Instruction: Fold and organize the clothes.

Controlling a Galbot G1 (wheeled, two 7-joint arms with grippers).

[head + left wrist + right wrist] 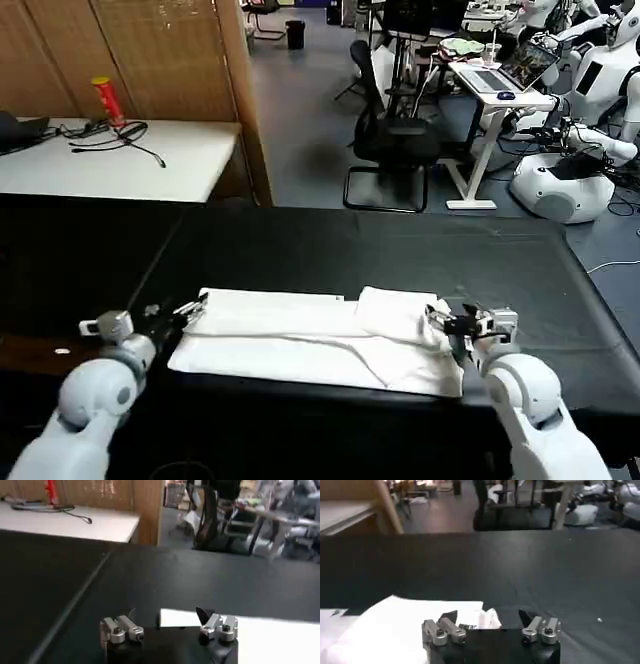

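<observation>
The white T-shirt (310, 335) lies in the lower middle of the head view, on the black tablecloth (400, 250), already reduced to a long horizontal band with a thicker folded lump toward its right end. A little dark print shows at the right end.

The left gripper (185, 312) sits at the band's left end, at the lower left of the frame. In the left wrist view its jaws stand apart with nothing between them, and the shirt's corner (240, 630) lies just ahead of the right-hand finger. The right gripper (452, 325) is at the band's right end, lower right of the frame, over the folded lump. In the right wrist view its jaws are likewise spread and empty, with the cloth (410, 622) under and ahead of the left-hand finger.

The step in hand appears to be taking hold of the two ends for the next fold. To do it well, each gripper would need to come down squarely over its end so that the fingers pinch every layer of cotton, not just the top one, and avoid catching the tablecloth beneath. The right side carries more layers, so a deeper bite looks wise there. Both ends should rise together and level; otherwise the band may skew or the earlier folds slip open.
</observation>
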